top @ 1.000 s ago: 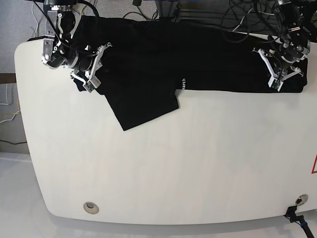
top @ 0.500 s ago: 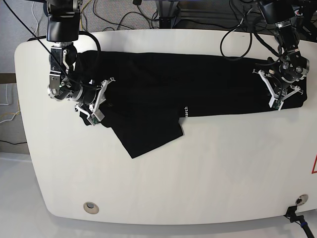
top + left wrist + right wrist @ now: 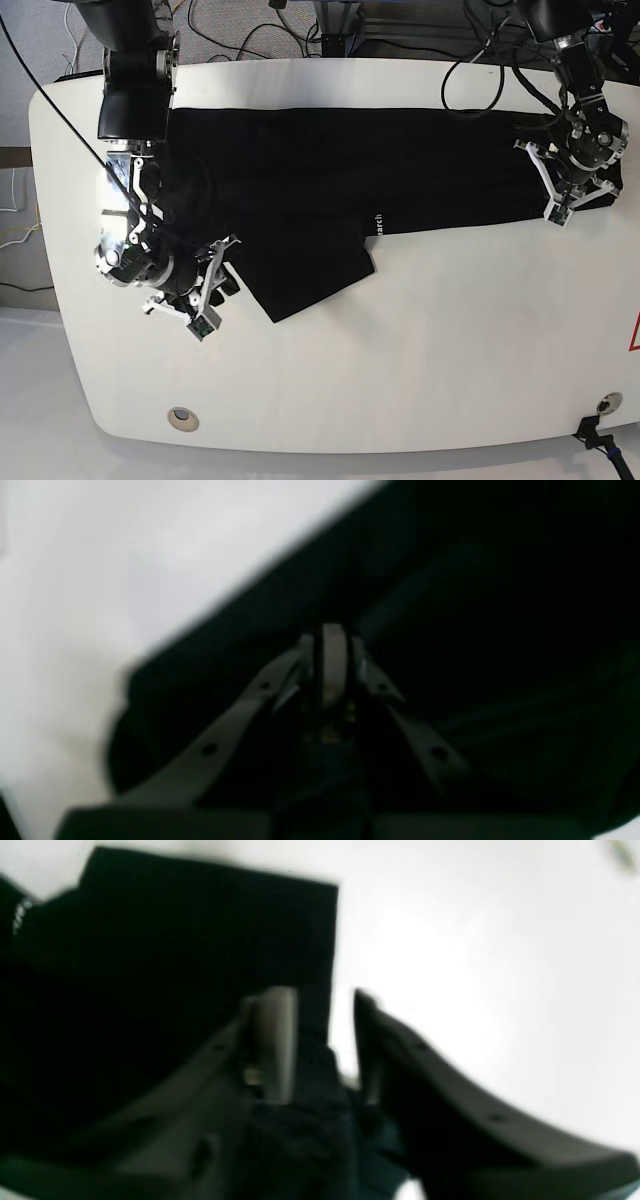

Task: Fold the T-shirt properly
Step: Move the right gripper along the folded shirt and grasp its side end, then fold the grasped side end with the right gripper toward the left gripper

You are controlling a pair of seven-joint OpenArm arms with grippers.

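The black T-shirt (image 3: 330, 180) lies spread across the back half of the white table (image 3: 400, 380), plain side up, with small white lettering (image 3: 377, 222) near its front edge. One sleeve (image 3: 310, 280) points toward the front. My left gripper (image 3: 556, 213), at the shirt's right end, is shut on the cloth; its fingers (image 3: 330, 655) meet on black fabric (image 3: 500, 630). My right gripper (image 3: 203, 315) is at the shirt's front-left corner. Its fingers (image 3: 272, 1030) stand apart, with the cloth edge (image 3: 175, 940) below them. The views are blurred. A little print shows.
Cables (image 3: 480, 40) hang behind the table's back edge. Two round holes (image 3: 182, 418) (image 3: 605, 403) sit near the front edge. A red mark (image 3: 635, 335) shows at the right edge. Bare white tabletop fills the front half.
Both arms have drawn the T-shirt toward the front, so its back edge now lies on the table. The right-wrist arm came much farther forward, leaving the shirt's left end behind.
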